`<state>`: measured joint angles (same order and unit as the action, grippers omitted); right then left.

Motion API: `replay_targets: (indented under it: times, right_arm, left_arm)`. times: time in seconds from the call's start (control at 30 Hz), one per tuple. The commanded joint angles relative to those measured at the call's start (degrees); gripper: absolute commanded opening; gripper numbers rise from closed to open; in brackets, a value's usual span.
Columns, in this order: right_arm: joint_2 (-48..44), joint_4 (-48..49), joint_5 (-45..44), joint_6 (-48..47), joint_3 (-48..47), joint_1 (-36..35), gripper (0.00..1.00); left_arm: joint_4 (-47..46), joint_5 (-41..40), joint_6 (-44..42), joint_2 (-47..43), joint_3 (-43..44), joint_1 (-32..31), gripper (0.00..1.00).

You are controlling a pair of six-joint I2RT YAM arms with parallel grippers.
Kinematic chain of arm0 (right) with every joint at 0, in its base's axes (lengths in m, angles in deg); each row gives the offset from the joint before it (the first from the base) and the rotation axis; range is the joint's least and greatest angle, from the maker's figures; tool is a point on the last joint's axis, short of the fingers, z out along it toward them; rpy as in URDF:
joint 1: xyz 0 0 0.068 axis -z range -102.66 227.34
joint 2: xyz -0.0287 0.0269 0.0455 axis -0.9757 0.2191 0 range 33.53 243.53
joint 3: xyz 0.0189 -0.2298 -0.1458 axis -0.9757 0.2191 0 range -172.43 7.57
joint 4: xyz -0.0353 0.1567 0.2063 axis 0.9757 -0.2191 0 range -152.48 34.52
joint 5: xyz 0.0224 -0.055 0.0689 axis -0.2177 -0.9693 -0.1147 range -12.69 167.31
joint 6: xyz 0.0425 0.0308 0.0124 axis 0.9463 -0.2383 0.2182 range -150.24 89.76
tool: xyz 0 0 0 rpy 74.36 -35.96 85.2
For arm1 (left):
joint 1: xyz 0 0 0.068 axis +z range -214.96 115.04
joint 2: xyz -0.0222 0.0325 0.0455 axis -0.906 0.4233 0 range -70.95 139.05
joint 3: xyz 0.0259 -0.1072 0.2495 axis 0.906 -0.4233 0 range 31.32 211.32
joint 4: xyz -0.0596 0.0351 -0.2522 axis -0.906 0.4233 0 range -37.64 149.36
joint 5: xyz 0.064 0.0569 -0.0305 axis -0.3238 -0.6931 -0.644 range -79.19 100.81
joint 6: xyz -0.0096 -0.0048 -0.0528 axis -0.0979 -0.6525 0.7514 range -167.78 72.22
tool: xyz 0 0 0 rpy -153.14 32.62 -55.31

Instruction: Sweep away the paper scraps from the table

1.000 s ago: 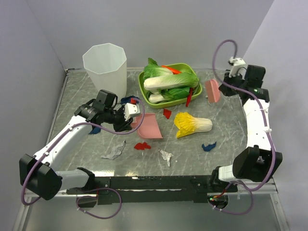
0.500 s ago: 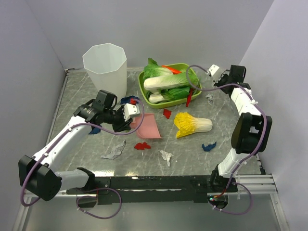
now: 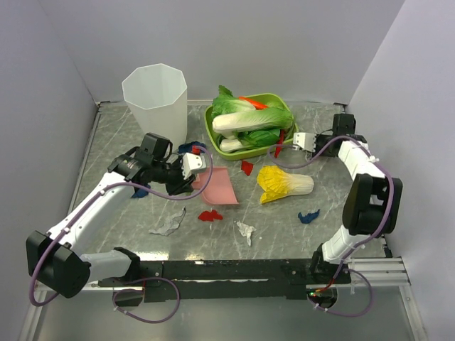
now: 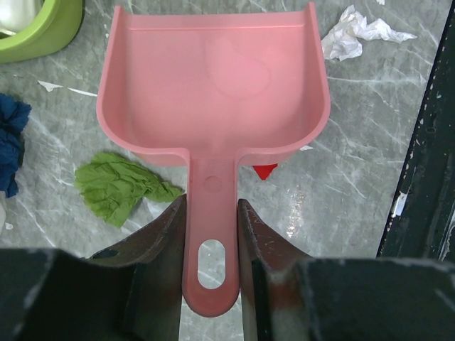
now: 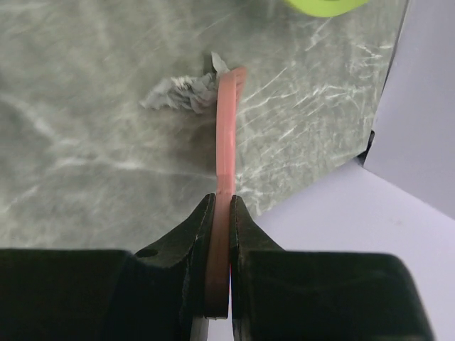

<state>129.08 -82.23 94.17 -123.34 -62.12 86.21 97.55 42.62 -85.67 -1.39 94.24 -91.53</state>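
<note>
Evidently the sweep is only starting, since the small crumpled paper scraps lie loose all over the grey marble-patterned tabletop (image 3: 334,192) and the pan holds nothing. The left end effector (image 4: 211,213) has its jaws partly closed around the narrow handle of a pink plastic dustpan (image 4: 213,92), which sits mouth-forward near the middle of the tabletop. A green scrap (image 4: 117,188) lies just beside the pan's back corner, a dark blue scrap (image 4: 11,142) is further off to that side, and a white scrap (image 4: 355,32) sits beyond the pan's lip. The right end effector (image 5: 221,202) is clamped tight on a thin pink plastic sweeping blade (image 5: 227,121), seen edge-on. The blade's tip touches a grey-white crumpled scrap (image 5: 181,94) at the far right of the tabletop, close to the green oval tray (image 3: 210,131). From above, a red scrap (image 3: 210,215), a blue scrap (image 3: 308,216) and a pale scrap (image 3: 245,229) lie nearer the arm bases, well apart from both tools. I judge the step in hand to be pushing that first grey-white scrap toward the pan. The next move calls for the blade's edge to be kept flat on the surface and drawn toward the front edge of the table. It must pass the yellow-and-white toy cabbage (image 3: 284,183) without nudging it, while the pan's lip stays pressed down to receive the scrap.
</note>
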Motion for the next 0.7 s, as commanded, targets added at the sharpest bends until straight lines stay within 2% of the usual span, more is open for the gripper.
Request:
replay_targets:
  times: [0.0,0.13,0.27,0.37,0.5,0.67]
  right_arm:
    - [-8.8,-10.8,-1.0,-8.2,2.3,1.2,0.00]
    - [-19.7,-18.9,-1.7,-14.1,12.2,3.5,0.00]
    - [-32.2,-25.4,-4.4,-14.4,19.1,4.0,0.00]
    - [-35.2,-28.4,-3.6,-9.2,17.1,4.0,0.00]
    - [-33.5,-29.6,-0.3,3.4,7.5,4.5,0.00]
    - [-31.3,-26.0,0.3,13.9,7.6,4.6,0.00]
  left_arm:
    - [-2.5,3.0,-0.1,-2.1,1.6,0.1,0.01]
    - [-3.0,3.7,-0.7,-2.6,1.2,0.1,0.01]
    - [-3.5,4.8,-0.8,-2.2,0.8,0.1,0.01]
    - [-4.1,5.5,-0.3,-2.1,0.9,0.1,0.01]
    - [-4.1,6.9,-0.1,-1.8,1.2,0.1,0.01]
    - [-3.1,8.1,-1.3,-1.1,1.6,0.1,0.01]
